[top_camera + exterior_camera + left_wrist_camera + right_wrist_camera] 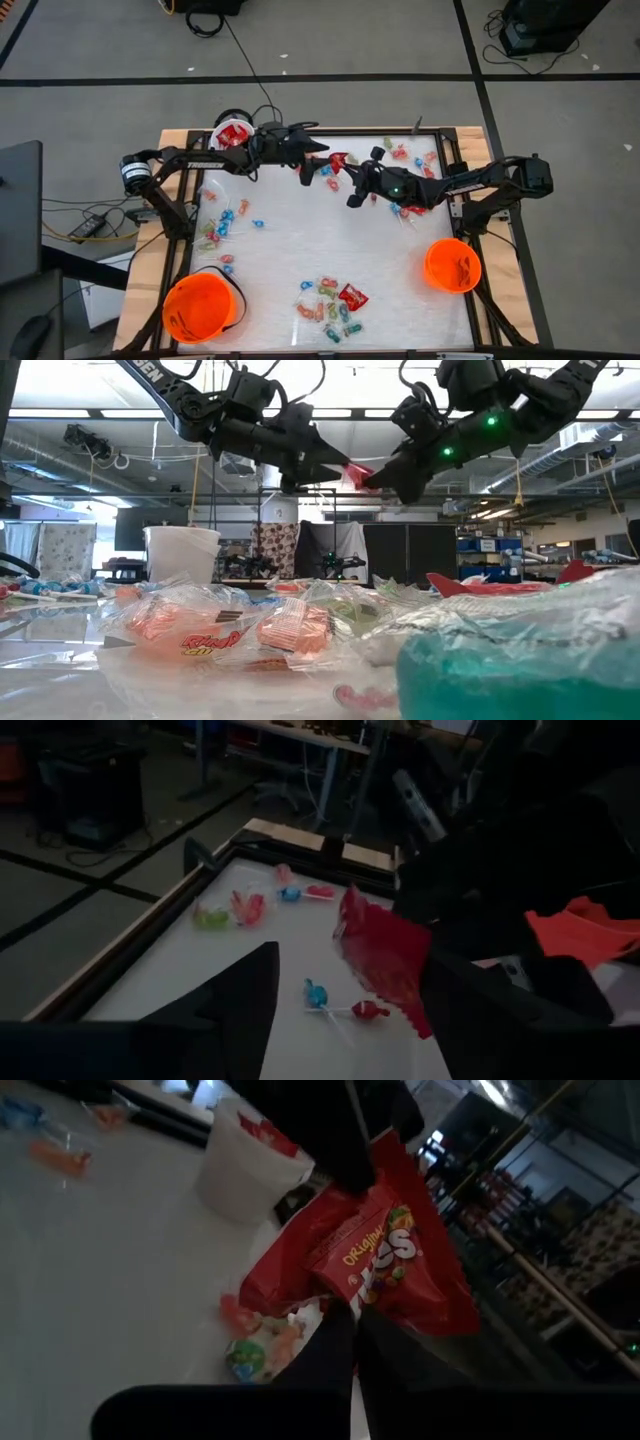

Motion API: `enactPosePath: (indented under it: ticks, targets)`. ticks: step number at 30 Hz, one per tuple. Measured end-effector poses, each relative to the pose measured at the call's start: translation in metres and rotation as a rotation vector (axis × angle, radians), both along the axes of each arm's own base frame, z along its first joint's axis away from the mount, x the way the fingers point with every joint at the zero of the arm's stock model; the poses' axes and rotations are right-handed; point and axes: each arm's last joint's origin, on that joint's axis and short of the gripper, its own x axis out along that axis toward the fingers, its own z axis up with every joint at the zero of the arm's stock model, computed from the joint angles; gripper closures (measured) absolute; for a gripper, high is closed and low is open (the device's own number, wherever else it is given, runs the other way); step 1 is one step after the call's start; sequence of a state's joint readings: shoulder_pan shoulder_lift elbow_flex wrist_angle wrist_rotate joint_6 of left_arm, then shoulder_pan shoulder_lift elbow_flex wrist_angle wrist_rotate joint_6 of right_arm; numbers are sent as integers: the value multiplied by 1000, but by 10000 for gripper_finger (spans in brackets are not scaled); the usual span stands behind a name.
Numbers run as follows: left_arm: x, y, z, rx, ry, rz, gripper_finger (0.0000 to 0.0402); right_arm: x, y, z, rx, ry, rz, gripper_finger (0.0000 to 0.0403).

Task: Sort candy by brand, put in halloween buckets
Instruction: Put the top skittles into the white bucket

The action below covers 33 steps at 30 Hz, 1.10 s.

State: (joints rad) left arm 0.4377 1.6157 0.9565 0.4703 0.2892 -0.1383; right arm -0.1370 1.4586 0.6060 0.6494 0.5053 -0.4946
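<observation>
A red packet is held aloft between the two grippers, above the far middle of the surface. It is pinched at one edge by the right gripper, whose jaws are seen closed on it in the right wrist view. The left gripper stands at the packet's opposite side with its jaws spread wide; whether its fingers touch the wrapper cannot be told.

Step in hand, as judged: a hand-over of the packet between the arms, with the white pail at the far left corner, which already holds red packets, as the likely destination. For this to be done well, the following is advised:
- The receiving jaws should be closed on flat wrapper well inside the edge, not on the crimped seam, before the other grip is given up.
- Both grips should overlap briefly, so that the packet is never unsupported.
- The packet should be kept clear of the loose sweets lying below.

Orientation: in the high view the packet's long axis is seen to run roughly across the line between the two grippers, far to near over the surface. In the low view it hangs tilted, the end at the right gripper lower. Its printed face is turned toward the right wrist camera.

Two orange pails stand at the near corners, well apart from the packet.
</observation>
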Motion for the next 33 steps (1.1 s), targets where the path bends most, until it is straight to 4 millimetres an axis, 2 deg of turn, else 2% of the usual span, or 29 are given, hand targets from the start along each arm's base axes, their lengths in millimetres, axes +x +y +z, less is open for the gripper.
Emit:
enactPosePath:
  ticks: [2,5,11,16,20,24,29,33]
  targets:
    - [1,-1,1,3,-10,-23,182,0,0,1,-5,-6,1,391]
    - [2,-4,2,30,-20,-67,230,0,0,1,-6,-5,2,391]
    - [4,-8,5,89,-40,-107,381,0,0,1,-2,-8,4,386]
    - [6,-3,10,94,-2,-65,397,0,0,1,22,-28,-9,359]
    - [0,-1,17,156,98,71,398,-2,0,0,43,-51,-138,332]
    - [-20,-5,37,225,188,208,399,-9,1,-8,89,24,-241,302]
    - [-47,-5,52,224,279,263,400,-24,3,-15,290,64,-277,272]
    - [-73,6,49,180,314,349,400,-34,3,-17,393,138,-236,263]
